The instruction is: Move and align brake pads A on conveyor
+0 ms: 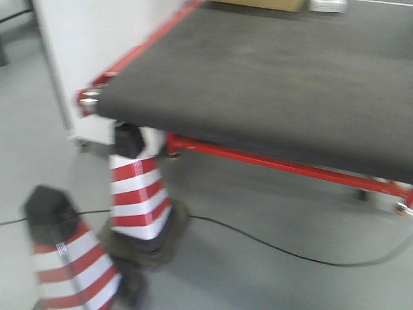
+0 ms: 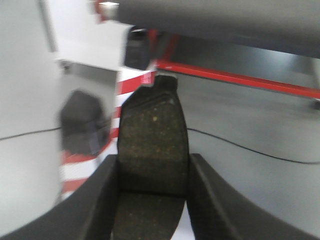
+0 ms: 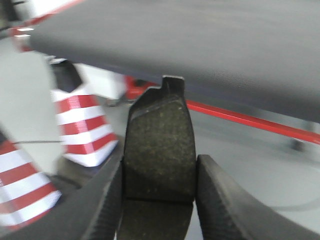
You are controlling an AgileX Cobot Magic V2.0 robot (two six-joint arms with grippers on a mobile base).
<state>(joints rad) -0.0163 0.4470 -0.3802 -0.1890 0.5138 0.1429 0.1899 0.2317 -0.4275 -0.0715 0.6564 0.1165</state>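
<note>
Speckled grey-brown friction material, grainy and matte, fills the gap of the left claw (image 2: 152, 172), whose ribbed black fingers are clamped on a curved brake pad (image 2: 152, 135) with a small tab at its far end. The right claw (image 3: 159, 175) pinches a second brake pad (image 3: 160, 140) likewise. Beyond and above both claws lies the conveyor (image 1: 271, 84), a rough dark belt with a red frame. Red-and-white striped cones (image 1: 139, 194) stand beyond the claws, to their left.

Industrial workshop, red-framed conveyor (image 1: 271, 84), striped safety cones (image 1: 139, 194), grey floor (image 1: 258, 278)
</note>
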